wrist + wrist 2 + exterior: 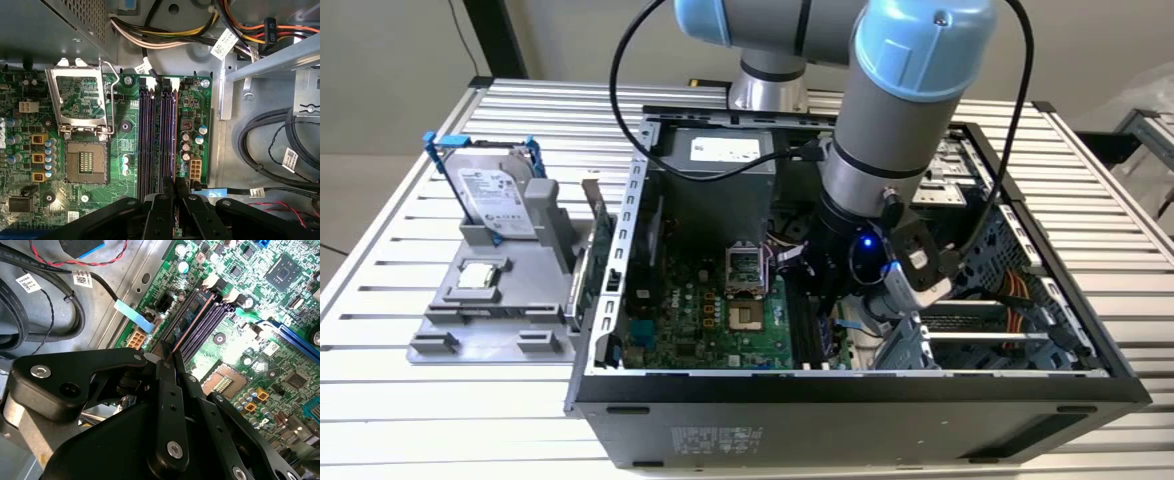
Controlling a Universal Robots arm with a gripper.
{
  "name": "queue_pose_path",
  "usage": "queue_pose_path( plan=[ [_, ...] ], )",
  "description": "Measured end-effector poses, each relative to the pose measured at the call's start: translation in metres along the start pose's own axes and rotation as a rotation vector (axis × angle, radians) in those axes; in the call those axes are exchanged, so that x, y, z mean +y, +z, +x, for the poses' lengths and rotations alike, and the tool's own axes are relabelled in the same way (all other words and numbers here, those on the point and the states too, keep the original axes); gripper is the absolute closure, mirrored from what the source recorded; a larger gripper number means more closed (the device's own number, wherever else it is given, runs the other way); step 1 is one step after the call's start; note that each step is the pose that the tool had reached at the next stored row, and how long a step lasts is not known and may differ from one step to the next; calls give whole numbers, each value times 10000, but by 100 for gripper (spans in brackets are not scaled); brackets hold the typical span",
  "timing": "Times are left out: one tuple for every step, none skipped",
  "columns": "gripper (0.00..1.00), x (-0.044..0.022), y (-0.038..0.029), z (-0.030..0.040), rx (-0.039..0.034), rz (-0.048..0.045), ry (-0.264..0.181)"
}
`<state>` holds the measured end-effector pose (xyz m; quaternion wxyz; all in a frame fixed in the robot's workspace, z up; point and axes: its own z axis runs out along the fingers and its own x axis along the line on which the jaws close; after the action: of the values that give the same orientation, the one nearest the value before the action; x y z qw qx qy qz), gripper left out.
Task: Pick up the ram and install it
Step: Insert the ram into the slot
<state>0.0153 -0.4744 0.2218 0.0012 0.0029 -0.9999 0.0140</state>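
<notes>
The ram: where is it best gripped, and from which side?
Grip the ram by its flat faces at the upper long edge, coming from above: it stands on edge, thin, in line with the memory slots. The gripper pinches it so.

Cables (260, 145) and drive cage (987, 330) crowd the memory slots (157, 135)

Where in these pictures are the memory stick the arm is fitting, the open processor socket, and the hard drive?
ram (192, 315): second wrist view, its long top edge, standing in a slot.
processor socket (86, 161): first wrist view, its contact field.
hard drive (494, 200): exterior view, its labelled silver face, upright in the grey stand.
</notes>
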Motion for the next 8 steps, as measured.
queue_pose_path(
  plan=[
    [100,0,0,3,-6,0,14],
    [100,0,0,6,-15,0,30],
    [100,0,0,10,-26,0,47],
    [100,0,0,13,-37,0,66],
    [100,0,0,17,-48,0,86],
    [100,0,0,19,-56,0,106],
    [100,0,0,22,-62,0,126],
    [100,0,0,24,-69,0,147]
  ],
)
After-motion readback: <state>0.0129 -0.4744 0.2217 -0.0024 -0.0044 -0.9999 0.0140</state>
